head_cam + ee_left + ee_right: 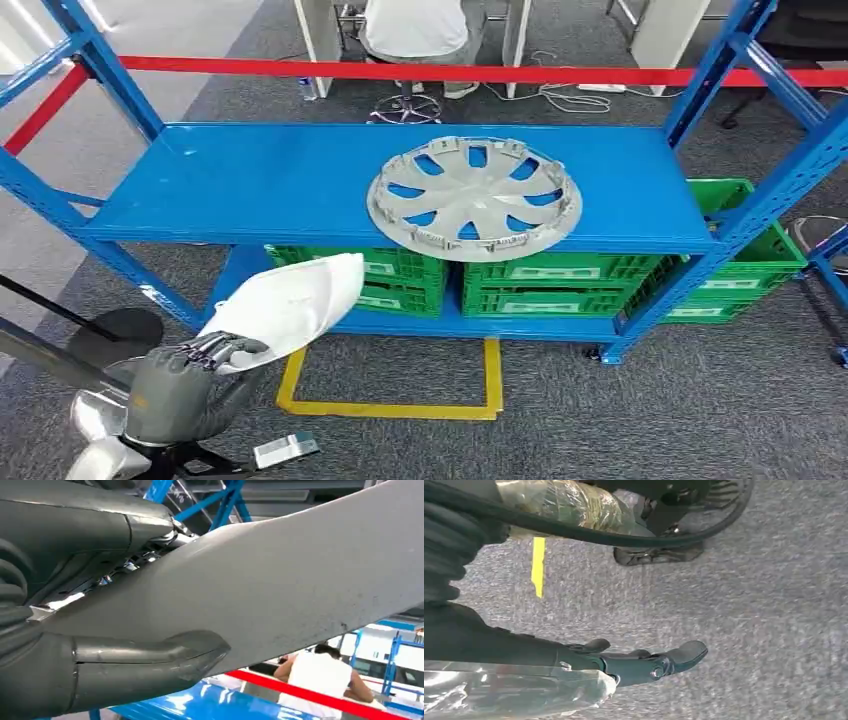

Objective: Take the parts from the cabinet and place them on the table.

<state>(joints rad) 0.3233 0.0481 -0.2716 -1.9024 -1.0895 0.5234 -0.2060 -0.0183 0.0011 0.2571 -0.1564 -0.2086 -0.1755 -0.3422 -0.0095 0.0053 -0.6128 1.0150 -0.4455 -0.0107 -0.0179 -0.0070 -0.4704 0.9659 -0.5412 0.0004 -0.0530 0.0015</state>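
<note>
My left hand [185, 378] grips a white curved plastic panel [290, 300] by its lower end, low at the front left, in front of the rack. In the left wrist view the panel [280, 590] lies between the thick thumb [140, 660] and the darker fingers [100, 535]. A silver wheel cover [475, 195] lies flat on the blue shelf [250, 180], right of its middle. My right hand [639, 662] hangs over the grey carpet, fingers stretched out and holding nothing.
Green crates [545, 280] fill the lower shelf of the blue rack. A red barrier belt runs behind the rack. Behind it a person [415, 30] sits on a chair. Yellow tape [400, 405] marks a square on the carpet.
</note>
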